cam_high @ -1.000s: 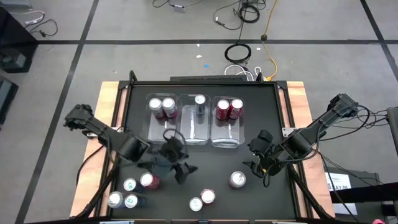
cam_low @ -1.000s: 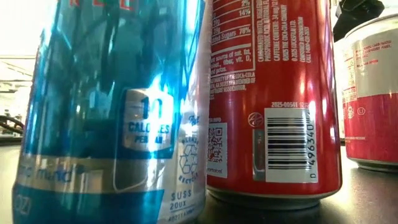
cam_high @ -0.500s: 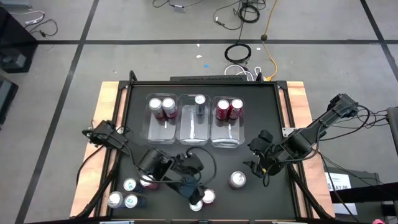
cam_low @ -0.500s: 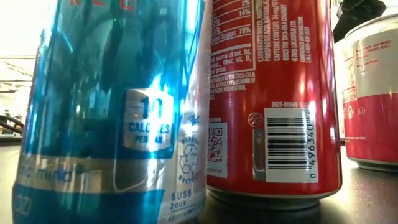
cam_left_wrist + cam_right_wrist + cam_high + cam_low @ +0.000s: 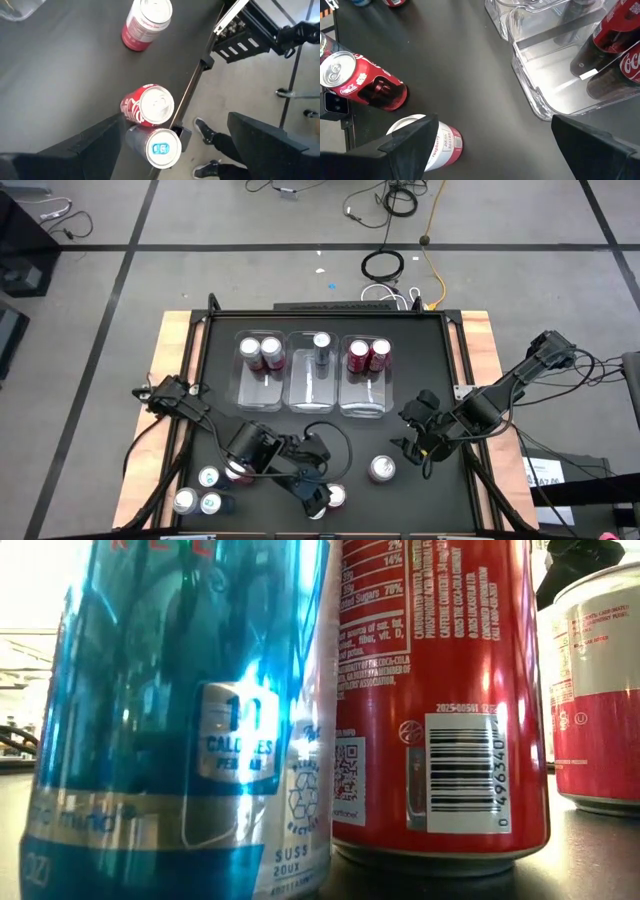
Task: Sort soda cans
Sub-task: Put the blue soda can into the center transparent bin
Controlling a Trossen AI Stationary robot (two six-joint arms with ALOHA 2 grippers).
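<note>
soda cans (image 5: 325, 498) under left end effector (image 5: 318, 498), fingers spread, arm stretched fwd.

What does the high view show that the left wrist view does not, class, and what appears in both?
Only the high view shows the three clear bins holding sorted cans, the right tool and a trio of cans near the table's left front corner. Only the left wrist view shows a person's shoes on the floor beside the table edge. Both show the red can and the blue-topped can standing together, with the left tool above them.
</note>
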